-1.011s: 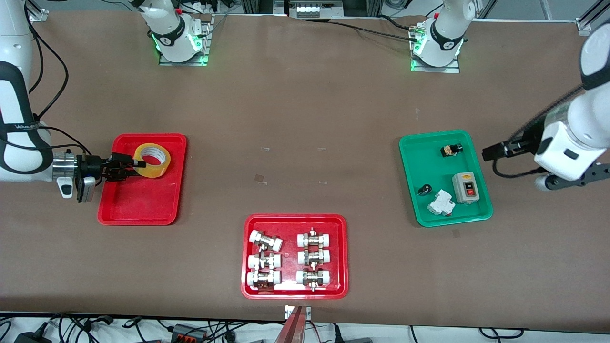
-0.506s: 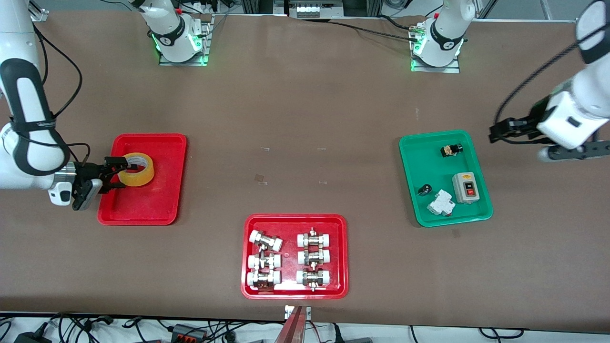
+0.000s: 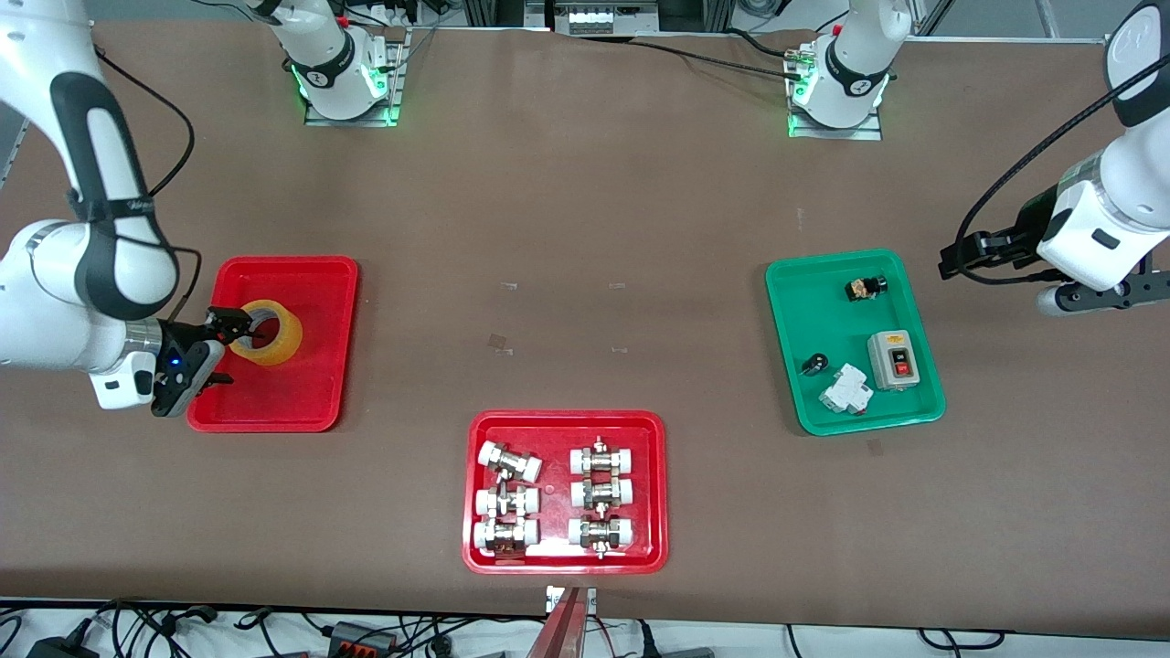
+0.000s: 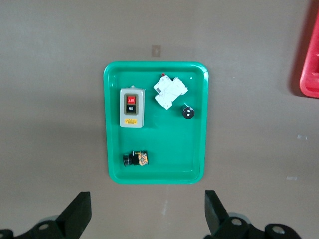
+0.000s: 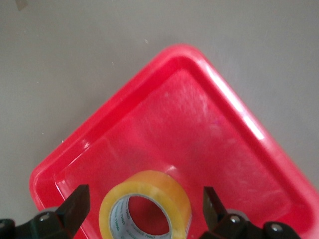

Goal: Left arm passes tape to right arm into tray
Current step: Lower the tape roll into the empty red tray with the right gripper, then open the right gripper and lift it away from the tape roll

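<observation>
The yellow tape [image 3: 280, 334] lies in the plain red tray [image 3: 302, 393] at the right arm's end of the table. My right gripper [image 3: 228, 347] hangs just above it, open. In the right wrist view the tape [image 5: 149, 196] sits between the spread fingers [image 5: 75, 206] without touching them, on the tray floor [image 5: 199, 129]. My left gripper [image 3: 955, 260] is over bare table beside the green tray, at the left arm's end. In the left wrist view it [image 4: 144, 216] is open with nothing between its fingers.
The green tray [image 3: 786, 366] holds a switch box [image 3: 892, 359], a white breaker [image 3: 845, 388] and two small dark parts. A second red tray [image 3: 475, 429], with white-capped metal fittings, lies nearest the front camera at mid-table. Both arms reach in from the table's two ends.
My right gripper has opened and let go of the tape, which came down from a tilted hold into the tray. The right arm swung round. The left arm shifted slightly.
</observation>
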You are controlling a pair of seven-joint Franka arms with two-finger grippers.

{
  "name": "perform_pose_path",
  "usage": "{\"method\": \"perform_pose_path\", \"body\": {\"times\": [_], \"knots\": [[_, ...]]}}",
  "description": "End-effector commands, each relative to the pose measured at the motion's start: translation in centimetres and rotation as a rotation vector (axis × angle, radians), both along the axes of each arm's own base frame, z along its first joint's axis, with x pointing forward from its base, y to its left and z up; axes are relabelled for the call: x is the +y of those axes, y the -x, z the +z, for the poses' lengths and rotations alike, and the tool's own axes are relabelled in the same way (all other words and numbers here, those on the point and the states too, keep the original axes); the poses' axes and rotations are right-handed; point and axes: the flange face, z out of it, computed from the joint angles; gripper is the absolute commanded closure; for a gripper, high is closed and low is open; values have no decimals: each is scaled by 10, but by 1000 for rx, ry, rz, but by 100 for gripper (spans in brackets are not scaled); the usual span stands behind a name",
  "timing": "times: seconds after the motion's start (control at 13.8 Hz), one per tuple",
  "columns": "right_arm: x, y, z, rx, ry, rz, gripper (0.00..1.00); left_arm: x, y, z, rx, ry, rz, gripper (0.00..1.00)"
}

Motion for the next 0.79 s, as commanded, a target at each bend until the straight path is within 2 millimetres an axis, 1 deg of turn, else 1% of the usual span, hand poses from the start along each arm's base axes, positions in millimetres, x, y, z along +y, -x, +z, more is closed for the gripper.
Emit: {"method": "perform_pose_path", "body": {"times": [0.0,0.14,0.22,0.29,0.36,0.51,0.58,0.65,0.72], "knots": [[36,3,61,-51,106,-74,0,8,4,14,16,29,-80,0],[68,15,103,-22,128,-198,0,9,4,15,19,25,-66,0],[78,22,123,-8,139,-285,0,9,5,16,18,25,-69,0],[92,30,149,-11,147,-391,0,5,6,18,14,25,-74,0],[98,38,171,-12,155,-480,0,1,6,18,12,20,-83,0],[97,56,203,7,186,-555,0,-4,6,18,13,18,-93,0],[94,64,215,21,203,-596,0,-4,6,18,13,18,-93,0],[89,69,225,31,220,-651,0,-5,7,19,13,19,-91,0],[81,73,237,31,244,-750,0,-8,7,19,11,18,-97,0]]}}
